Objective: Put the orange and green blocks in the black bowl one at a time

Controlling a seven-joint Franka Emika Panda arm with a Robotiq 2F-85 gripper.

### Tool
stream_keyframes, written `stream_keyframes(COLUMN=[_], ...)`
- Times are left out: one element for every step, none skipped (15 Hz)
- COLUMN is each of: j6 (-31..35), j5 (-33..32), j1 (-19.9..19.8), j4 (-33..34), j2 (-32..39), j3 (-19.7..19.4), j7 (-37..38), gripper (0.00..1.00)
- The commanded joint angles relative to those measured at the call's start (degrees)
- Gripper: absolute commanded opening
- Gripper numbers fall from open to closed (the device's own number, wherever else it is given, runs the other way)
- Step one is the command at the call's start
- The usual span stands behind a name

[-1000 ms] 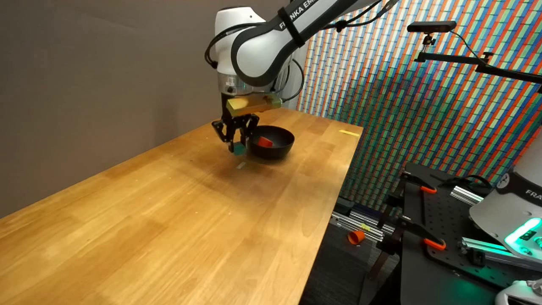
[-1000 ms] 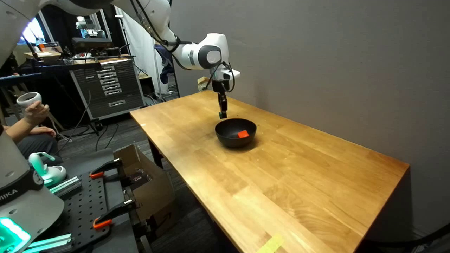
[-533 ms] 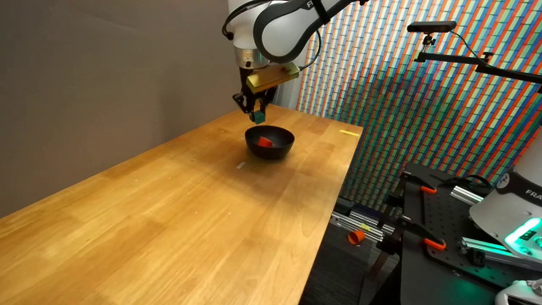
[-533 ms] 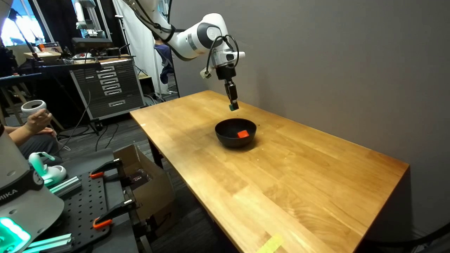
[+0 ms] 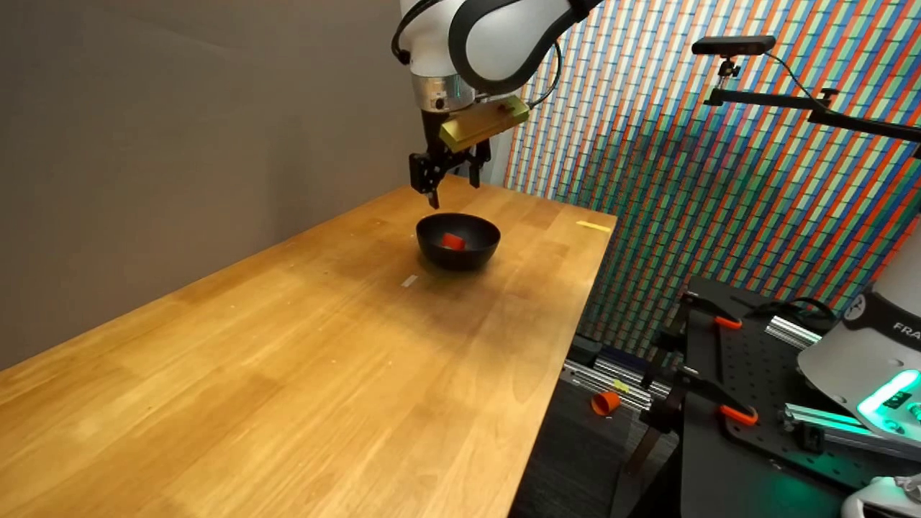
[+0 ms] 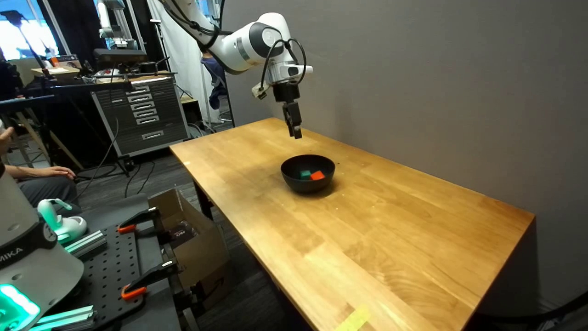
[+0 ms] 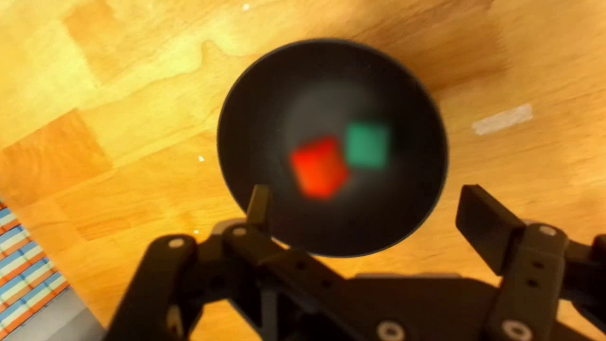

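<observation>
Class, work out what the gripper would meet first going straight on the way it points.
Probably the black bowl below, as the gripper points down at it; depth is unclear, so the orange block or green block inside might come first.

"What's on the wooden tabletop (image 5: 324, 374)?"

"A black bowl (image 6: 307, 186), below the fingers (image 7: 490, 229)."

"And besides?"

"A pale strip (image 7: 503, 119), also beneath their level, and a yellow strip (image 5: 593, 226) well apart from them."

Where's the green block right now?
The green block is in the bowl; in the wrist view it lies just right of the orange block.
</observation>
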Motion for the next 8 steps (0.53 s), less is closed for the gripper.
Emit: stream_keyframes(j6=[-3.57, -4.91, -6.56, -7.95, -6.62, -7.75, -8.37, -8.44], j5=[6.93, 9.01, 11.3, 14.88, 10.21, 12.1, 12.94, 13.21], j1=[-3.2, -3.92, -4.49, -5.42, -3.71, -4.39, -4.82, -5.09], j4=[-8.34, -9.8, -10.95, -12.53, -6.83, -8.26, -9.53, -10.52], j2=[-12.26, -14.79, -17.44, -20.4, -12.92, -15.64, -17.73, -19.01], j3=[6.31, 7.54, 8.5, 9.57, 8.32, 9.23, 9.69, 9.84], j7=[-9.68, -12.82, -15.23, -18.41, -12.39, -14.48, -15.52, -16.05], gripper=[1.0, 1.0, 1.0, 1.0, 1.0, 1.0, 1.0, 1.0])
